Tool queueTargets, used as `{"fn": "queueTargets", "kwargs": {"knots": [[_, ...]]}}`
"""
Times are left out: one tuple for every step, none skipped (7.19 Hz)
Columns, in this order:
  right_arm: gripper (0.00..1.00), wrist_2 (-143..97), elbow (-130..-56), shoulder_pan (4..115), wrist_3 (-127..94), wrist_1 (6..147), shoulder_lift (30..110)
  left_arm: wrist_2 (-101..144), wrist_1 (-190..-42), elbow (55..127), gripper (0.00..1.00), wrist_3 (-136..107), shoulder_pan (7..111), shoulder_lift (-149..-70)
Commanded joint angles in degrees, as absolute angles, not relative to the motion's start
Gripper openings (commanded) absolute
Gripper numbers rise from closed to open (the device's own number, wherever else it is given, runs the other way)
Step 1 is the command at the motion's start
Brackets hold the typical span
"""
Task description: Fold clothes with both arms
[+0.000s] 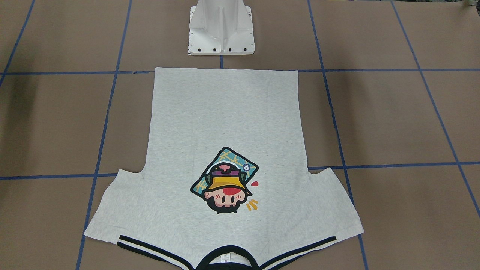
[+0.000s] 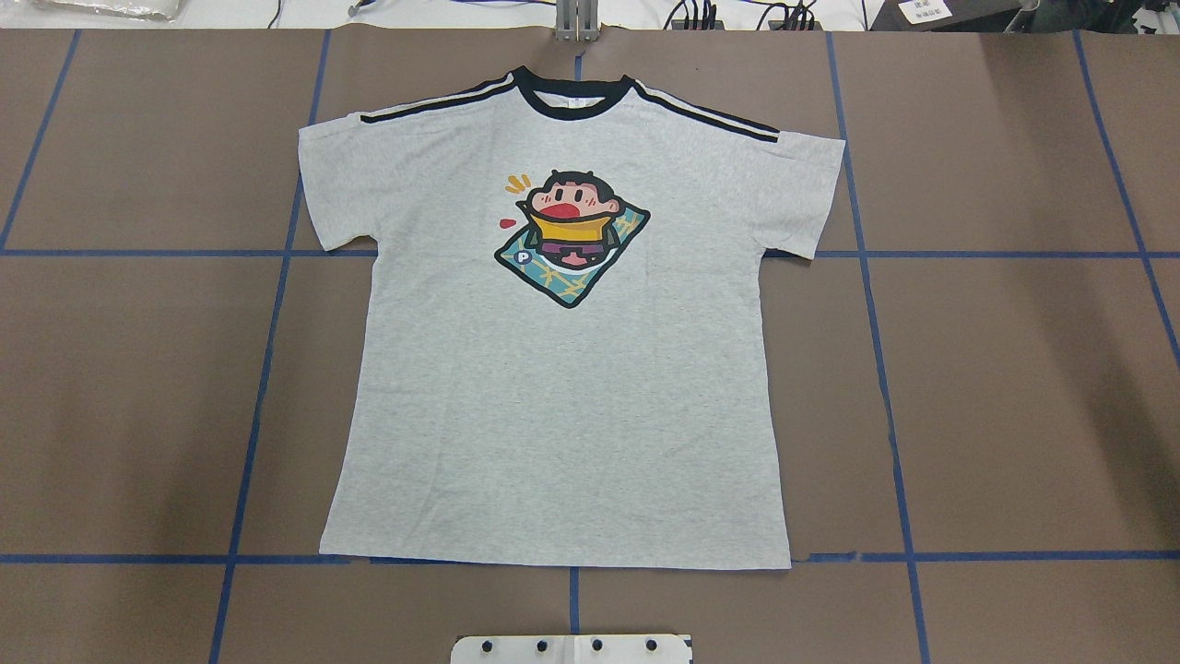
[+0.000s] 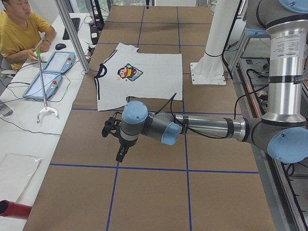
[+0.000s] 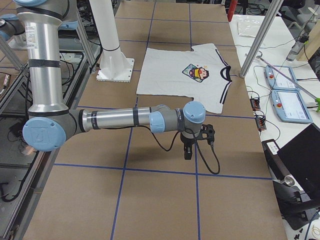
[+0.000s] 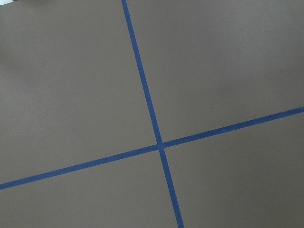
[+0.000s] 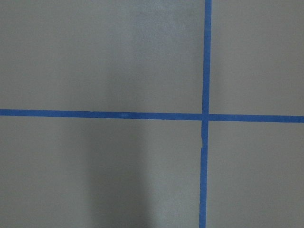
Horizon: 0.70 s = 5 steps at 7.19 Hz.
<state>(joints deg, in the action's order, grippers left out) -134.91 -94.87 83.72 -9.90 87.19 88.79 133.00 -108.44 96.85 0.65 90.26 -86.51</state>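
At the counter's middle, the front view has the T-shirt flat, print up, hem toward the base. Overhead, its long axis runs straight out from the robot, with no arm over it. From the left end, the left claw hangs over bare counter, the shirt well beyond. From the right end, the right claw mirrors it. Neither seems nearer, and I cannot tell whether either is open. The wrist views show only tape.
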Motion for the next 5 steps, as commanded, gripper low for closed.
{"fn": "queueTargets", "kwargs": {"knots": [[1.0,-134.91,-94.83,83.76,-10.45,87.19,88.34,132.98,-109.16,96.59,1.0,0.27,90.26,-86.31],[1.0,-135.09,-95.01,83.76,-10.63,87.19,88.16,133.33,-109.16,96.94,1.0,0.26,90.26,-86.22],[1.0,-135.09,-94.92,83.67,-10.55,87.19,88.24,133.07,-109.33,96.68,1.0,0.35,90.26,-86.22],[1.0,-135.26,-94.66,83.58,-10.63,84.75,88.68,133.07,-109.42,96.77,1.0,0.44,90.18,-86.05],[1.0,-135.26,-93.7,82.54,-10.9,81.25,88.68,133.41,-109.34,97.03,1.0,0.35,90.18,-85.96]]}}
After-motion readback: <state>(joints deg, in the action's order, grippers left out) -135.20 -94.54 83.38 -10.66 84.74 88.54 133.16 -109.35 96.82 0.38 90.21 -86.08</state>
